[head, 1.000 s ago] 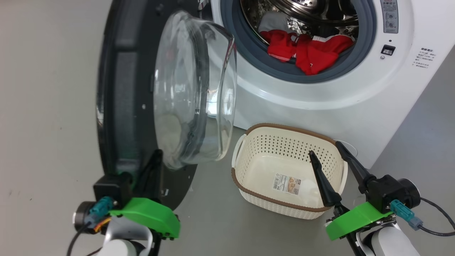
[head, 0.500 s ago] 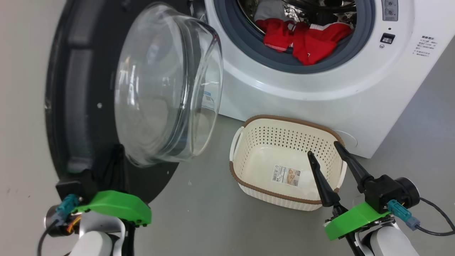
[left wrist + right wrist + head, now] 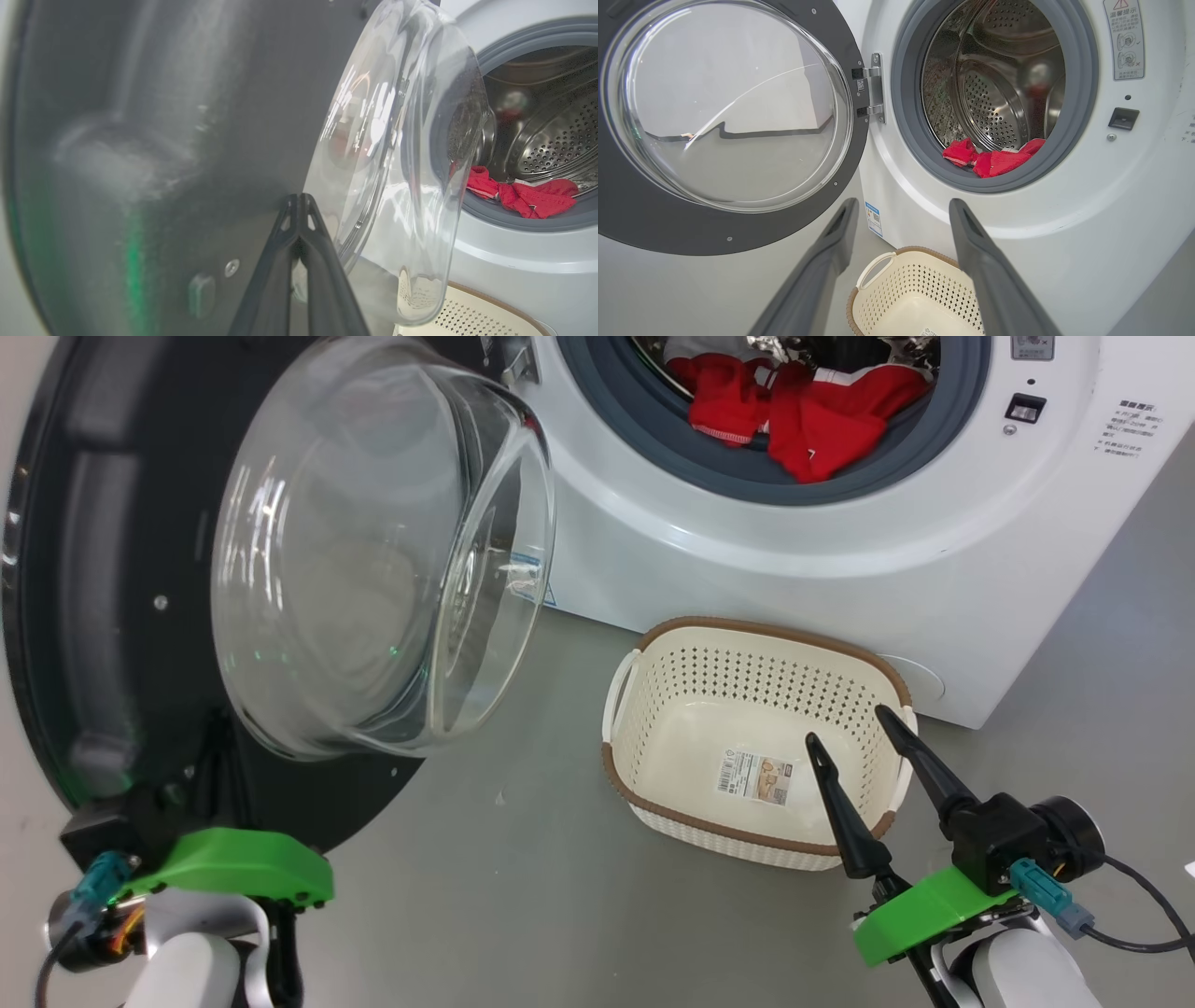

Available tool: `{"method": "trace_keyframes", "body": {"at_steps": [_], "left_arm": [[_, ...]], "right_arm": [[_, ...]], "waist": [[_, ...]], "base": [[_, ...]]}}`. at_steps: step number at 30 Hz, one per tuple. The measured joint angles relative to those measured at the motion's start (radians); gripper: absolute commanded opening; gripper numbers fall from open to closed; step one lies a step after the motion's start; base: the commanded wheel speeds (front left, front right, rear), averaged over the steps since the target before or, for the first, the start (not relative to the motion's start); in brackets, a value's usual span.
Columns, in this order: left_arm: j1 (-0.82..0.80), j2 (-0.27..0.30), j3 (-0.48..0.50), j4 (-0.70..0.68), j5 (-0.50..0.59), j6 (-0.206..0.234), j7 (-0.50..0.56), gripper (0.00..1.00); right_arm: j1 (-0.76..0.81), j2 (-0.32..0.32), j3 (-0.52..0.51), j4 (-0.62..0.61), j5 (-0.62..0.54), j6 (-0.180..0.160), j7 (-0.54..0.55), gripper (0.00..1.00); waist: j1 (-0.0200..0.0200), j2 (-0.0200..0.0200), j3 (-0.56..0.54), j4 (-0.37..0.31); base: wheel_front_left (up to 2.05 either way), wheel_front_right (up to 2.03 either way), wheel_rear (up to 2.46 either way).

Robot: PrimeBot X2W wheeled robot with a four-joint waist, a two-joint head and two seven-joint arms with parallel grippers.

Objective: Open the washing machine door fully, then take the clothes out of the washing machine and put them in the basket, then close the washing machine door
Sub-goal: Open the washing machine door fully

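Left tool (image 3: 299, 201), closed, touches the washing machine door (image 3: 98, 616).

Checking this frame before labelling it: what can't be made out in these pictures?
1. Left wrist view: whether the shut left gripper touches the blurred washing machine door.
2. Head view: how many clothes; piled, cut by the top edge.
3. Head view: print on the basket label, too small; right wrist view's bottom edge cuts it.

Illumination is bright, even and diffuse; shadows on the floor (image 3: 523, 896) are faint. White glare streaks cross the glass of the washing machine door (image 3: 373, 551). In the left wrist view, the door's black panel is blurred and green-tinged.
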Motion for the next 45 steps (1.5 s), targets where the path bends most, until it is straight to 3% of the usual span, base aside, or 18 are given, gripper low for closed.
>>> {"method": "trace_keyframes", "body": {"at_steps": [19, 45], "left_arm": [[-0.046, 0.03, 0.086, 0.076, -0.001, 0.013, -0.033, 0.0], [-0.178, 0.054, 0.233, 0.269, 0.02, -0.083, -0.039, 0.0]], "right_arm": [[0.0, 0.0, -0.001, -0.037, -0.025, 0.0, 0.044, 1.0], [0.0, -0.001, 0.017, -0.082, -0.067, 0.0, 0.089, 1.0]], "waist": [[0.0, 0.0, 0.018, 0.02], [0.0, 0.0, 0.064, 0.001]], "base": [[0.0, 0.0, 0.0], [0.0, 0.0, 0.0]]}}
